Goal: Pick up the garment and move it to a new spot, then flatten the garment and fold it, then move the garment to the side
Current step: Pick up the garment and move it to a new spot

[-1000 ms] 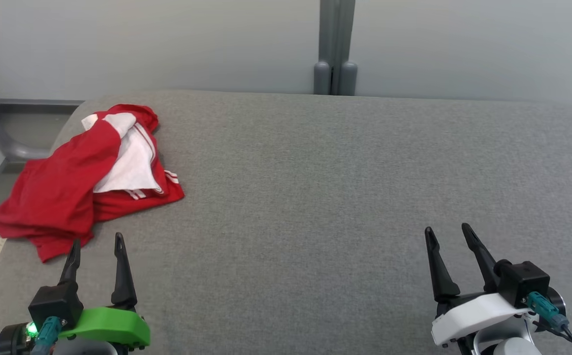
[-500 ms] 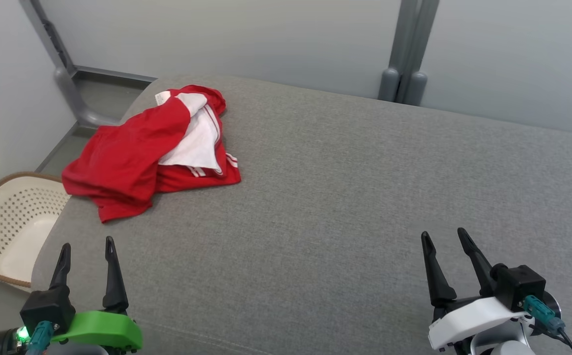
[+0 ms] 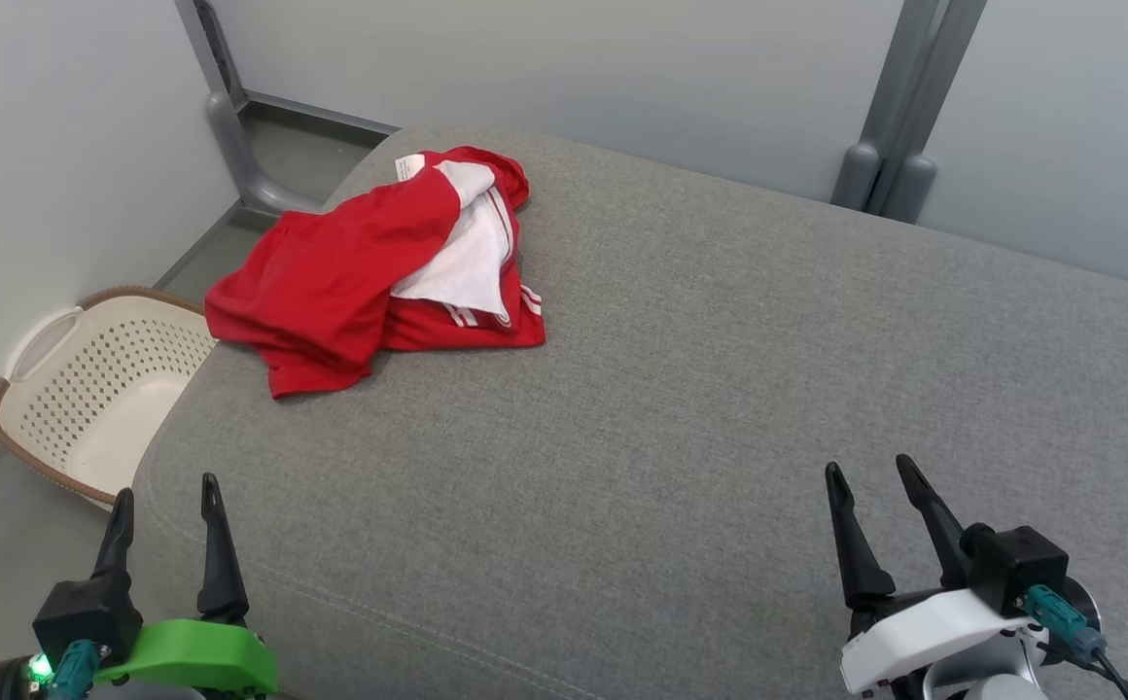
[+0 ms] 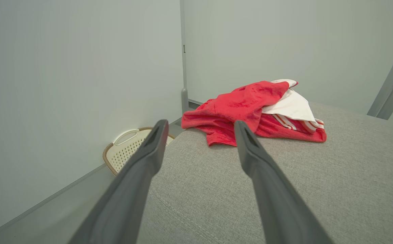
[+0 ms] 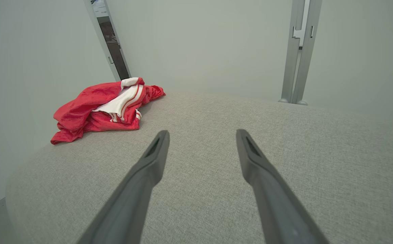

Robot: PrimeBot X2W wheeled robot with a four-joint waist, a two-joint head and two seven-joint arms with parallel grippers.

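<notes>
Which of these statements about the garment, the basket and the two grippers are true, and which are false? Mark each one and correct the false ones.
1. The red and white garment lies crumpled on the grey cushion. True.
2. The left gripper is shut on the garment. False: it is open and apart from it.
3. A pale perforated basket stands beside the cushion. True.
4. The right gripper holds a corner of the garment. False: it is open, holds nothing and is far from it.
5. The garment is folded flat at the cushion's middle. False: it is bunched near the far left corner.
</notes>
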